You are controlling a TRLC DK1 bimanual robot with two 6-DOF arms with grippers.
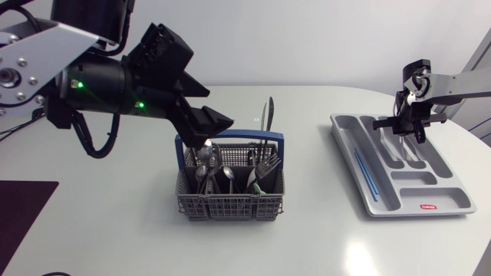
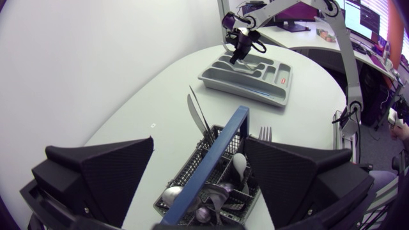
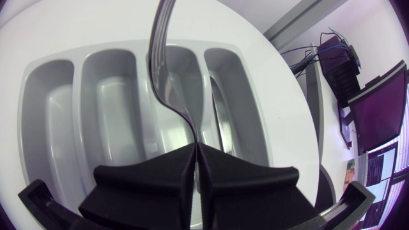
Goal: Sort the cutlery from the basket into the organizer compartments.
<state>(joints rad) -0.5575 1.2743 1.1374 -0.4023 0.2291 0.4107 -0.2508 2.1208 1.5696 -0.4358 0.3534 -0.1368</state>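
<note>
A grey mesh basket (image 1: 222, 205) with a blue handle (image 1: 230, 139) stands mid-table, holding several spoons, forks (image 1: 266, 165) and an upright knife (image 1: 265, 123). My left gripper (image 1: 211, 132) hovers open over the basket. In the left wrist view its fingers (image 2: 115, 172) stand on either side of the blue handle (image 2: 217, 153) without touching it. The grey organizer (image 1: 403, 201) lies at the right. My right gripper (image 3: 195, 166) hangs over its middle compartments (image 3: 45, 96), shut on a silver piece of cutlery (image 3: 163, 70) that points down toward them.
A thin blue stick (image 1: 366, 175) lies in the organizer's long left compartment. A dark mat (image 1: 23, 215) covers the table's front left corner. White tabletop (image 1: 314, 176) lies open between basket and organizer.
</note>
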